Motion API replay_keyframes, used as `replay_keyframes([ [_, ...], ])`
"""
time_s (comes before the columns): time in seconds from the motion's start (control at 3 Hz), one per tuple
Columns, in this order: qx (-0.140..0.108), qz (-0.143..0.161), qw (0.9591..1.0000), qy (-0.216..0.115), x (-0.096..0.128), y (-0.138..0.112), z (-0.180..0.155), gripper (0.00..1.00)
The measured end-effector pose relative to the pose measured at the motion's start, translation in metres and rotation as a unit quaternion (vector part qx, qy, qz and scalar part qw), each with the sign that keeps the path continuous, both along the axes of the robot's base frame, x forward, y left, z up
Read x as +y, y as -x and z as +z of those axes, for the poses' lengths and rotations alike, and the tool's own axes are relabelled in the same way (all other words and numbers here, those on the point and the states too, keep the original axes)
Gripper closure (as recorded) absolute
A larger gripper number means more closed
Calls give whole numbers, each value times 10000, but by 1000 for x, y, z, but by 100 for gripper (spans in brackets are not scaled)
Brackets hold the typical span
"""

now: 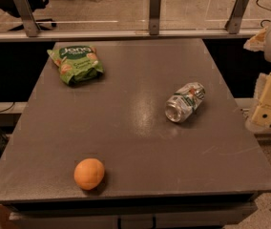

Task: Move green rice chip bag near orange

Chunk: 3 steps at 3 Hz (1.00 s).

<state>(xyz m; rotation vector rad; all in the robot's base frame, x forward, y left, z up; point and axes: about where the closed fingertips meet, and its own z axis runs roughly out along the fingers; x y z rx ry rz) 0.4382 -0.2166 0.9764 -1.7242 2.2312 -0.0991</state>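
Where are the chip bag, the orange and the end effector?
chip bag (76, 63), camera view, printed front.
orange (89, 173), camera view, middle of skin.
end effector (267, 109), camera view, pale tip, right of the table (126, 128).

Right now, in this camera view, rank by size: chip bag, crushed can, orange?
1. green rice chip bag
2. crushed can and orange: near alike; the orange lies nearer the camera, unranked.
The gripper is right of the table.
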Motion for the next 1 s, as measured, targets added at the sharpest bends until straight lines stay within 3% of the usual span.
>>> replay_keyframes([
  [0.33,-12,2,10000,-3,0,0,1,0],
  [0.67,-238,142,9993,-255,20,-16,4,0],
  [1.0,-539,192,9951,-811,53,-52,10,0],
])
